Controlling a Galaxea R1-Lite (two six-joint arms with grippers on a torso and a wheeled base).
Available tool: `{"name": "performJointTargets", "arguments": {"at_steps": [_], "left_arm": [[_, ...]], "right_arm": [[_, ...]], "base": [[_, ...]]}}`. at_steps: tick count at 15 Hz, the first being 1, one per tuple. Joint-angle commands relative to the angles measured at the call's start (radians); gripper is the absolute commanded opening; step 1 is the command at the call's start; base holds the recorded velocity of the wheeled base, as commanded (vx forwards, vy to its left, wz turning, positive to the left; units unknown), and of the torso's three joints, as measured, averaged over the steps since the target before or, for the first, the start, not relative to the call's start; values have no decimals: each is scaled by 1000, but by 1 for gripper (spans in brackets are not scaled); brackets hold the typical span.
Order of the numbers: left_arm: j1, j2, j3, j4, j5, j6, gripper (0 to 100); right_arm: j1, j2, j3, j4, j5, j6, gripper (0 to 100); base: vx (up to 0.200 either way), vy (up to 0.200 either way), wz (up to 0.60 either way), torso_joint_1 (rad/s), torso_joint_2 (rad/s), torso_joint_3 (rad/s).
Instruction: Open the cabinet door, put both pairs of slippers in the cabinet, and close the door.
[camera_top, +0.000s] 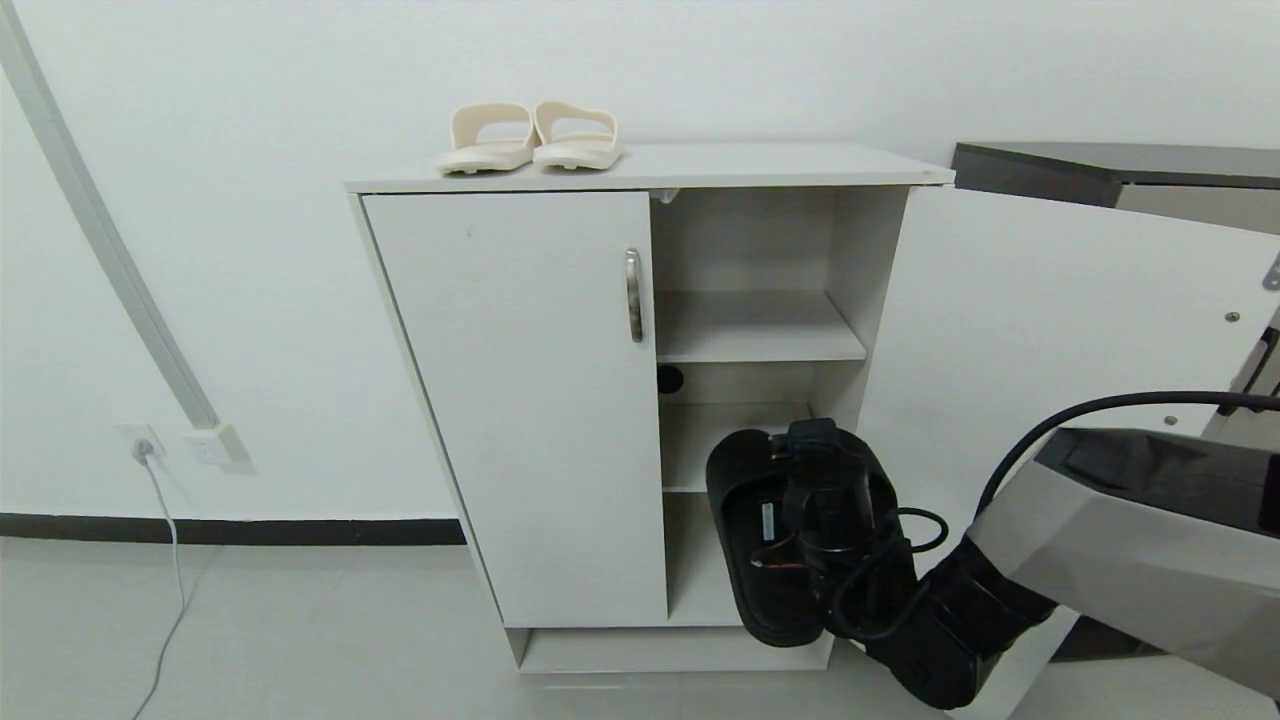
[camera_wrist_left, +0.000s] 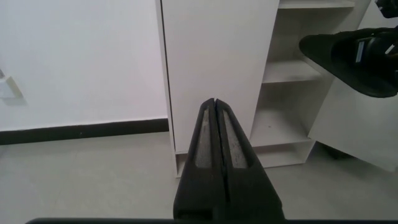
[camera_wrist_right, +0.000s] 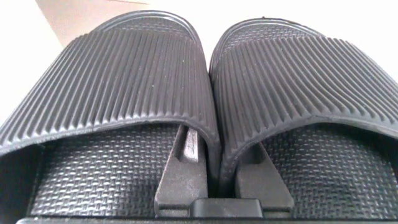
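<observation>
My left claw (camera_wrist_left: 214, 140) is clenched on nothing, its two fingers pressed flat together, hanging low above the grey tiled floor (camera_wrist_left: 93, 174). Ahead of it and a little to its right stands the white two-door wooden cabinet (camera_top: 760, 160). The cabinet's left door (camera_top: 520, 400) is closed, with a slim metal handle (camera_top: 633, 295) on its inner edge.

A pair of cream open-toe plastic slippers (camera_top: 530, 140) sits side by side on the cabinet top, well above both claws.

The cabinet's right half is open and shows white shelves (camera_top: 755, 330). My right claw (camera_top: 828, 500) is in front of the lower shelves, grasping the pair of black ribbed rubber slippers (camera_top: 750, 540). One finger (camera_wrist_right: 183, 168) is tucked under each strap, pinching the two inner edges together. The pair stands on edge at the opening; I cannot tell whether it is already inside.

To the right of that claw, the right door (camera_top: 1050, 330) is swung wide open.
</observation>
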Motion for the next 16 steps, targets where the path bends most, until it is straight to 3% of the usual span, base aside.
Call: {"name": "performJointTargets", "arguments": {"at_steps": [1,4,9,16], "left_arm": [[-1,2,0,0,0,0,0],[0,2,0,0,0,1,0],[0,2,0,0,0,1,0],[-1,2,0,2,0,1,0]], "right_arm": [[9,33,-57,3,18,0,0],[24,119,-146,3,18,1,0],[23,131,-144,0,18,9,0],[23,159,-146,-16,16,10,0]], "base": [[0,0,0,0,0,0],[0,0,0,0,0,0],[0,0,0,0,0,-13],[0,0,0,4,3,-174]]}}
